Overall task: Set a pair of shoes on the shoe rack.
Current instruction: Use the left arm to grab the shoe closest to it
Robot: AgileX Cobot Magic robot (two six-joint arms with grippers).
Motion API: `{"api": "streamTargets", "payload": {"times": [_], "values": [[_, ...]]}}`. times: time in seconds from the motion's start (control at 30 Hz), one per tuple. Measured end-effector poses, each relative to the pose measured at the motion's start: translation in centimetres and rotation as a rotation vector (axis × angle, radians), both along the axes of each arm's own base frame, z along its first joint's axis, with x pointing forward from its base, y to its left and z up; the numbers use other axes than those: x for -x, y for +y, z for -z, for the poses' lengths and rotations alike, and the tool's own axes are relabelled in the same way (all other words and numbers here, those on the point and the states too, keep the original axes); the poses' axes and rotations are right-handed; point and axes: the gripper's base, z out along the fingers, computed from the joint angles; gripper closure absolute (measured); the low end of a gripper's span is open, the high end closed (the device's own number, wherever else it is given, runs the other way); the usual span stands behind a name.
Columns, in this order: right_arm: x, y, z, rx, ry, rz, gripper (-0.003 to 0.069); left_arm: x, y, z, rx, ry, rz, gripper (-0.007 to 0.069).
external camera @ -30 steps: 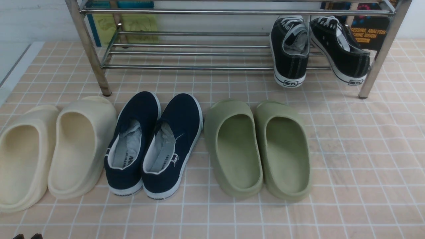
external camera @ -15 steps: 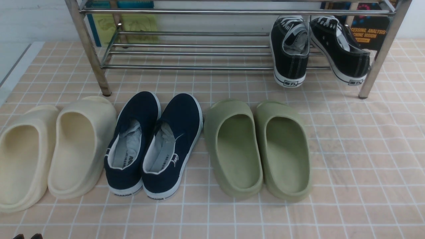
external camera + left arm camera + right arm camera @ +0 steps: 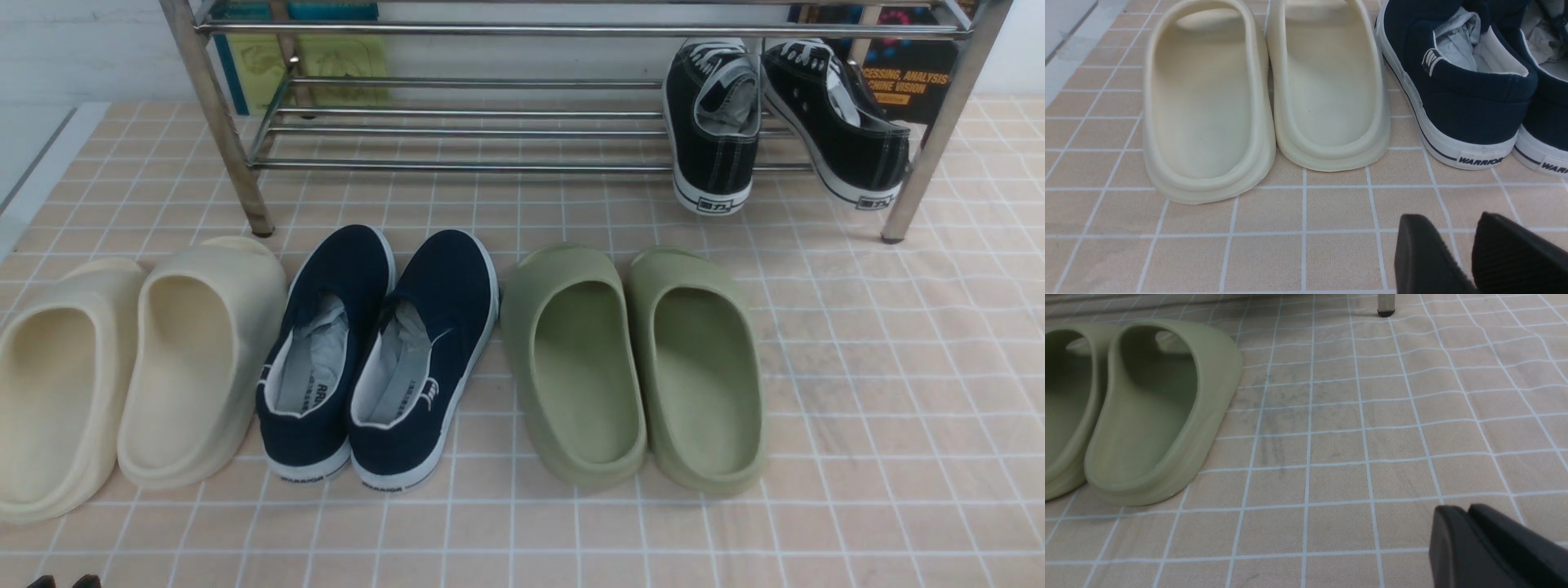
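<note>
Left wrist view cuts off the left pincer (image 3: 1447, 222), tips apart and empty. Mostly cropped too, the right pincer (image 3: 1457, 510) shows tips together.

pair of shoes (image 3: 445, 286): navy-blue canvas, white soles, grey lining, dark heel lettering
shoe rack (image 3: 490, 165): shiny chrome
sneakers (image 3: 718, 155), upper right of the frame: black, white stitching, white sole bands
left slides (image 3: 196, 359): cream
right slides (image 3: 571, 359): olive-green
floor (image 3: 898, 408): peach-pink squares, white grid lines
left cover (image 3: 326, 57), upper left: teal and yellow-green
right cover (image 3: 906, 73), upper right: black, orange lettering
</note>
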Motion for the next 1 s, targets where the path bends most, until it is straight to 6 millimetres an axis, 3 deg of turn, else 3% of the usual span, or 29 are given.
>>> {"api": "streamTargets", "payload": {"times": [0.17,0.23,0.43,0.67,0.73,0.8,0.93,0.97,1.0], "values": [[0.0,0.0,0.0,0.000,0.000,0.000,0.0578,-0.1,0.0,-0.1,-0.003,-0.023,0.002,0.0384],[0.0,0.0,0.0,0.000,0.000,0.000,0.0573,-0.3,-0.1,-0.7,-0.014,-0.106,0.009,0.0384],[0.0,0.0,0.0,0.000,0.000,0.000,0.0566,-0.2,-0.4,-4.2,-0.030,-0.503,0.050,0.0384],[0.0,0.0,0.0,0.000,0.000,0.000,0.0555,1.9,-0.5,-8.5,0.264,-0.999,0.118,0.0384],[0.0,0.0,0.0,0.000,0.000,0.000,0.0553,2.2,-0.4,-9.4,0.309,-1.022,0.120,0.0389],[0.0,0.0,0.0,0.000,0.000,0.000,0.0550,2.7,-0.2,-12.2,0.328,-0.972,0.103,0.0434],[0.0,0.0,0.0,0.000,0.000,0.000,0.0544,1.6,-0.2,-16.5,0.216,-0.694,0.041,0.0587],[0.0,0.0,0.0,0.000,0.000,0.000,0.0544,1.6,-0.2,-16.8,0.210,-0.695,0.041,0.0592],[0.0,0.0,0.0,0.000,0.000,0.000,0.0541,0.5,-0.2,-17.3,0.171,-0.572,0.026,0.0611]]}}
